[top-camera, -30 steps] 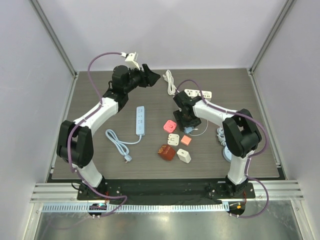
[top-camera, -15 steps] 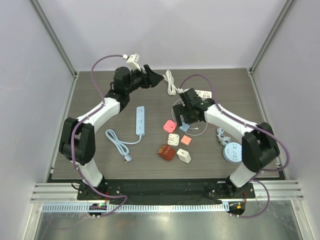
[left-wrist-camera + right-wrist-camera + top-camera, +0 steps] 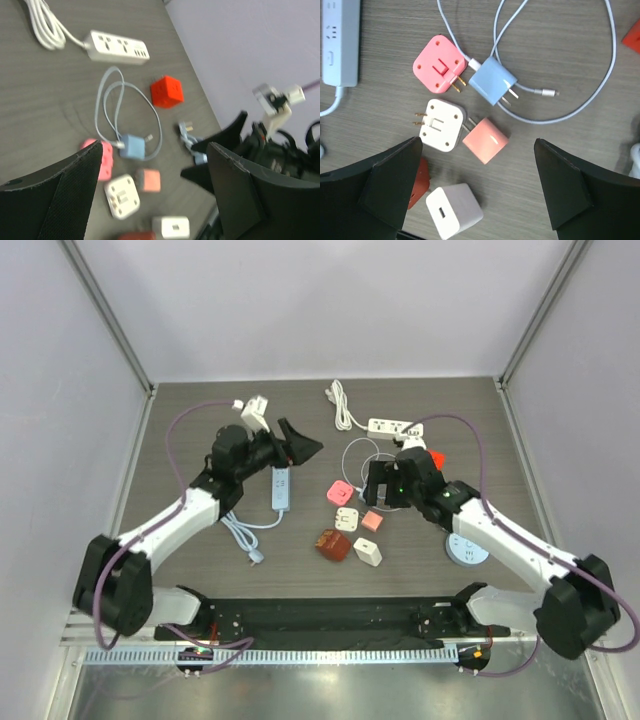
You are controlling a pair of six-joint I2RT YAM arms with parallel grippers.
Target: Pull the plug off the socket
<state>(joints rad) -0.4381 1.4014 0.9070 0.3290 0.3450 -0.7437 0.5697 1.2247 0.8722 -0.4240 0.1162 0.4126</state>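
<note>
A salmon plug (image 3: 486, 140) lies beside a white socket adapter (image 3: 441, 124), not plugged in; both lie flat on the table, and they also show in the top view, the plug (image 3: 372, 521) and the adapter (image 3: 347, 517). My right gripper (image 3: 477, 142) is open and empty, hovering above the blue charger behind this pair, its fingers (image 3: 395, 175) either side of it. My left gripper (image 3: 300, 443) is open and empty, held above the table to the left of the pile; its wrist view shows the plug (image 3: 148, 180) and the adapter (image 3: 121, 196).
A pink adapter (image 3: 440, 63) lies beside a blue charger (image 3: 492, 80) with a looped cable. A white charger cube (image 3: 454, 210) and a dark red block (image 3: 333, 544) lie nearer. There are also a blue power strip (image 3: 281, 487), a white power strip (image 3: 395, 427), a red cube (image 3: 434, 457) and a round socket (image 3: 467, 550).
The left gripper has swung from the table's back edge toward the middle. The right gripper has risen, staying over the plug pile. Nothing was grasped.
</note>
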